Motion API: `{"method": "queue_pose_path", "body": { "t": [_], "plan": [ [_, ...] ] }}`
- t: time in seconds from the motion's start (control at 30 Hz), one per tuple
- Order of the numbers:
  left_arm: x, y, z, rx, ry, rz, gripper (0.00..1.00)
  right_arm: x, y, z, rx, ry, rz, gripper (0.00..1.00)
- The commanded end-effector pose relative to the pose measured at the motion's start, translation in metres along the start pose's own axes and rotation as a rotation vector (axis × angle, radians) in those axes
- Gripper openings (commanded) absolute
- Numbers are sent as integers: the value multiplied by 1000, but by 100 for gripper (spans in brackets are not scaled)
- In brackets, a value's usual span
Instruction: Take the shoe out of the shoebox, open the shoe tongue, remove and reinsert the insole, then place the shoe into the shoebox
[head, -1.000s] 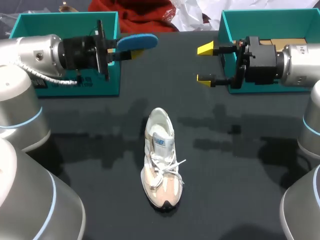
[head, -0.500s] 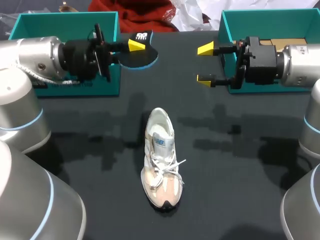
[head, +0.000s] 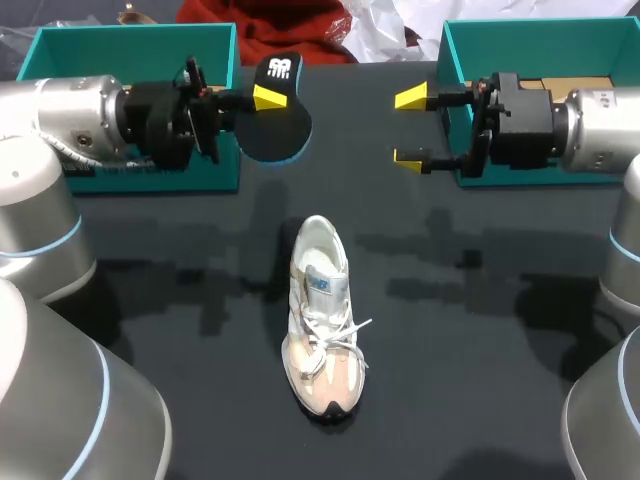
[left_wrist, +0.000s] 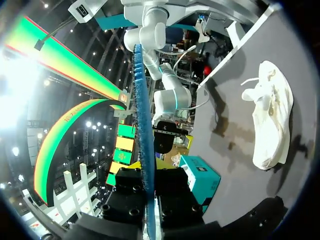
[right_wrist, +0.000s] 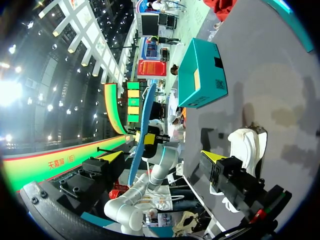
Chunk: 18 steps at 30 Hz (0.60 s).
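Observation:
A white shoe (head: 322, 315) lies in the middle of the black table, toe toward me; it also shows in the left wrist view (left_wrist: 270, 120) and the right wrist view (right_wrist: 247, 142). My left gripper (head: 262, 100) is shut on the black, blue-edged insole (head: 276, 115), holding it in the air beside the left shoebox (head: 130, 32). In the left wrist view the insole (left_wrist: 142, 125) stands edge-on between the fingers. My right gripper (head: 410, 127) hangs open and empty in front of the right shoebox (head: 530, 25). In its own view the right gripper (right_wrist: 160, 160) faces the insole (right_wrist: 142, 135).
Two teal shoeboxes stand at the back of the table, one on each side. The left one also shows in the right wrist view (right_wrist: 202, 75). The table (head: 480, 330) is bare dark surface around the shoe.
My left wrist has rolled, turning the insole from edge-on to its black top face up, and the insole has shifted slightly toward the table's middle. The right arm and the shoe have not moved.

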<state>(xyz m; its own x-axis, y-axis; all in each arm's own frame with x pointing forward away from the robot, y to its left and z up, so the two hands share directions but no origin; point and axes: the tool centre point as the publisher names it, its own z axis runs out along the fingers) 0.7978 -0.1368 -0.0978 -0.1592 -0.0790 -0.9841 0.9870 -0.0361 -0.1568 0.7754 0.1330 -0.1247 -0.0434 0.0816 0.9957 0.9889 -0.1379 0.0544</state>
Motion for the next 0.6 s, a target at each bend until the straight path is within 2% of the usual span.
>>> {"method": "queue_pose_path", "body": {
  "t": [0.03,0.37,0.6],
  "plan": [
    [0,3,0,2,13,39,0,0,-1,2,-2,-2,1,100],
    [4,17,-1,-54,53,178,0,0,-1,2,-2,-2,1,100],
    [4,18,0,-52,49,171,0,0,-1,2,-2,-2,1,100]
  ]
}}
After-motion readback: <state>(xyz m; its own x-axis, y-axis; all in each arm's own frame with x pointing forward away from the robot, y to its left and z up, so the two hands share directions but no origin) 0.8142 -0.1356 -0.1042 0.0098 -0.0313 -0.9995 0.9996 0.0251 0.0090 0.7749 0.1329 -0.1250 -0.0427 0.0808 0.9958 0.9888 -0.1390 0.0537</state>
